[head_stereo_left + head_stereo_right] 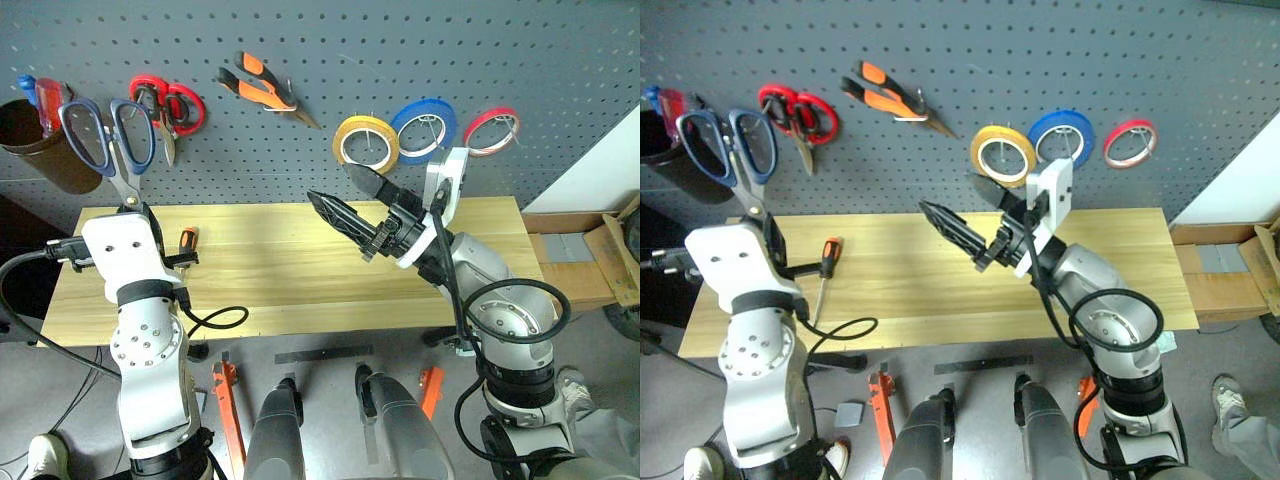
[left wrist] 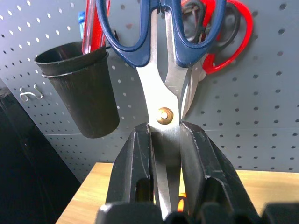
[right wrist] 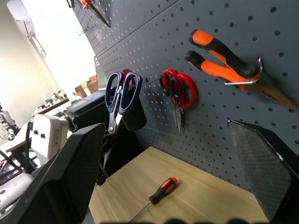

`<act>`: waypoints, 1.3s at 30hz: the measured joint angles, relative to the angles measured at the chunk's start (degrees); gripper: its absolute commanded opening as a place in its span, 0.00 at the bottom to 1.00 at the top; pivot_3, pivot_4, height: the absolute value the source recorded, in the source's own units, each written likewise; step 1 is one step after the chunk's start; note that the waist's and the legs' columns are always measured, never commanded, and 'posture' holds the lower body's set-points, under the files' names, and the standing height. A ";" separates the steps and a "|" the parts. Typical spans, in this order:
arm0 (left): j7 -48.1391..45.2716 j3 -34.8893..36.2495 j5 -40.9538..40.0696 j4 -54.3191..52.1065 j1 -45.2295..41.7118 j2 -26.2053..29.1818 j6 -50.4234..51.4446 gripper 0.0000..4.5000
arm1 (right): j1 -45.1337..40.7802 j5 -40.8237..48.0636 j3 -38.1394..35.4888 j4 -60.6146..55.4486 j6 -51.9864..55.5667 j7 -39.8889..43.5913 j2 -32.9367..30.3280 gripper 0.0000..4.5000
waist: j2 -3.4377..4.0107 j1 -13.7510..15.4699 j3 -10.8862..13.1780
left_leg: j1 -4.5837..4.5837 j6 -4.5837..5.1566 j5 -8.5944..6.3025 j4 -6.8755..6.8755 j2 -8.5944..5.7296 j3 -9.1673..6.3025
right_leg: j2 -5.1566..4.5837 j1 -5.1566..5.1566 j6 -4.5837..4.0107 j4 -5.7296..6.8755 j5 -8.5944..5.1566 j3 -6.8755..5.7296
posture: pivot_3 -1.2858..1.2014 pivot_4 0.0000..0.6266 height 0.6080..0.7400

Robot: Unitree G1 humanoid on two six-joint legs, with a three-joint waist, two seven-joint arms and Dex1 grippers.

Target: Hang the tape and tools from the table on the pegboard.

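My left gripper is shut on the blades of the dark-blue-handled scissors, holding them handles up in front of the pegboard, at its left end. My right gripper is open and empty above the middle of the table. The screwdriver lies on the table's left part, close to my left wrist. The orange-and-black pliers hang on a hook at upper centre. The yellow tape hangs on the board just behind my right gripper.
Red-handled scissors hang just right of the blue ones. A dark cup holding pens is fixed to the board at the far left. A blue roll and a red roll hang right of the yellow tape. A cardboard box stands past the table's right end.
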 measured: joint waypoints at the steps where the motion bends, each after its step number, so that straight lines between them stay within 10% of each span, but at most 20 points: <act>1: -0.02 -0.05 -0.16 0.04 0.00 0.00 0.01 0.11 | 0.00 -0.10 0.04 0.00 -0.01 0.00 0.00 1.00 | 0.00 0.01 0.00 | 0.00 0.00 0.00 -0.01 0.01 -0.01 | 0.00 0.00 0.00 0.00 0.00 0.00 | 0.54 0.51 1.00; 39: -0.76 -3.18 -2.84 -0.59 -1.59 1.83 0.91 0.11 | 3.24 -4.14 2.04 -0.15 -1.29 0.27 -1.13 1.00 | -0.12 0.01 -0.16 | 0.39 0.07 0.07 0.13 0.01 0.00 | 0.03 0.42 -0.12 0.04 0.20 0.03 | 0.53 0.51 1.00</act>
